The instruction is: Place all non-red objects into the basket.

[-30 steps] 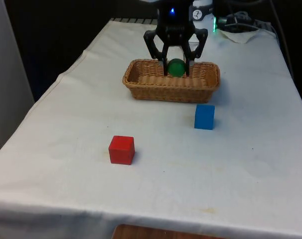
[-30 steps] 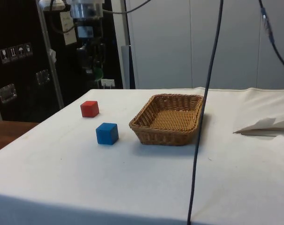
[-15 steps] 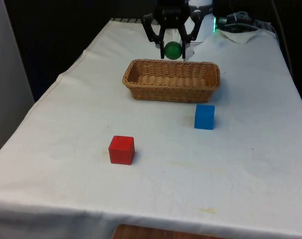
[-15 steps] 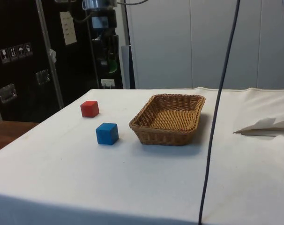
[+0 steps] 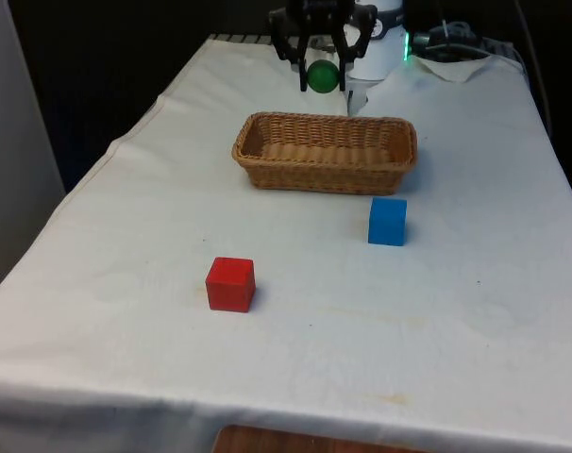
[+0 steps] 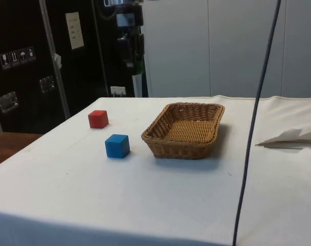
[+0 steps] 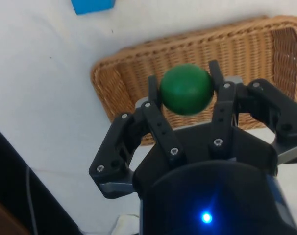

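Observation:
My gripper (image 5: 323, 77) hangs high over the near edge of the wicker basket (image 5: 399, 156), shut on a green ball (image 5: 323, 75). The wrist view has the green ball (image 7: 186, 88) pinched between both fingers, with the basket (image 7: 129, 88) beneath it. From the side, the gripper (image 6: 135, 56) is up above the table, left of the basket (image 6: 160, 142). A blue cube (image 5: 387, 221) rests on the cloth just in front of the basket, towards the front view's right. A red cube (image 5: 230, 283) sits nearer the front, to the left.
In the side view the blue cube (image 6: 117, 145) and red cube (image 6: 98, 119) lie left of the basket. A crumpled white sheet (image 6: 291, 138) lies on the table's right. A dark cable (image 6: 253, 123) hangs down in front of the side camera.
The gripper has risen with the green ball and moved back from high in front of the basket to well above its near rim. The cubes have stayed put.

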Motion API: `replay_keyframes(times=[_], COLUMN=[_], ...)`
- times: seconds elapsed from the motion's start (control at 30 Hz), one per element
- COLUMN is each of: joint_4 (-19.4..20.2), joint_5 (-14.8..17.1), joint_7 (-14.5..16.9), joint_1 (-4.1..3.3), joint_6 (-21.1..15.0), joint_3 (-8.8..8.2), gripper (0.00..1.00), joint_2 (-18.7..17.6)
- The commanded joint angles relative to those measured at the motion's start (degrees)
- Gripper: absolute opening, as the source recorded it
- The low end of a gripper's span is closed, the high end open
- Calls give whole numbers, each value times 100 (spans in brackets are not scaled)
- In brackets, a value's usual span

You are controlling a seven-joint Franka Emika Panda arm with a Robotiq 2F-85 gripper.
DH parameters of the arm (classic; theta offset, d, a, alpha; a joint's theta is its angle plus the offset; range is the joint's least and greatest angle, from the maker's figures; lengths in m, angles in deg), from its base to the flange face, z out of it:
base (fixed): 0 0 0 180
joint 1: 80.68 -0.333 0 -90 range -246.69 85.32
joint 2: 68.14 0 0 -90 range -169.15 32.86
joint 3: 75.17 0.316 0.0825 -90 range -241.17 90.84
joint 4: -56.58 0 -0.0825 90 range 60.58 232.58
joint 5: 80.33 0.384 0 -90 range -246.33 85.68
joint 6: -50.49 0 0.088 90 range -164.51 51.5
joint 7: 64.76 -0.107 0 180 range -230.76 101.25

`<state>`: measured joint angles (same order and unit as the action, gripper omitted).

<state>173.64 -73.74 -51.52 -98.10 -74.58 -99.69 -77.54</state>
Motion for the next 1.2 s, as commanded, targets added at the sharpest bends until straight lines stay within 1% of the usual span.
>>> replay_keyframes(times=[0.0,0.03,0.1,0.17,0.2,0.23,0.47,0.5,0.53,0.8,0.83,0.87,0.93,1.07,1.1,1.13,1.17], joint_4=[149,269,321,504,418,561,1003,951,1066,1593,1478,1644,1868,2183,2338,2200,2338], joint_5=[-126,-178,-206,-292,-195,-321,-544,-453,-573,-814,-705,-837,-877,-894,-894,-819,-894], joint_7=[-74,-80,-86,-109,-40,-115,-172,-109,-183,-258,-183,-264,-264,-246,-235,-201,-235], joint_1=[-17,-17,-17,-11,0,-11,6,6,6,17,6,17,23,23,23,6,23], joint_6=[-103,-115,-120,-143,-57,-155,-195,-103,-201,-252,-143,-264,-384,-642,-791,-613,-791], joint_3=[-17,-23,-23,-23,-6,-23,-34,-29,-34,-57,-57,-57,-74,-97,-115,-109,-115], gripper=[0,0,0,0,0,0,0,0,0,0,0,0,0,0,0,0,0], joint_2=[120,223,269,424,350,476,871,825,928,1398,1312,1444,1558,1679,1725,1667,1725])
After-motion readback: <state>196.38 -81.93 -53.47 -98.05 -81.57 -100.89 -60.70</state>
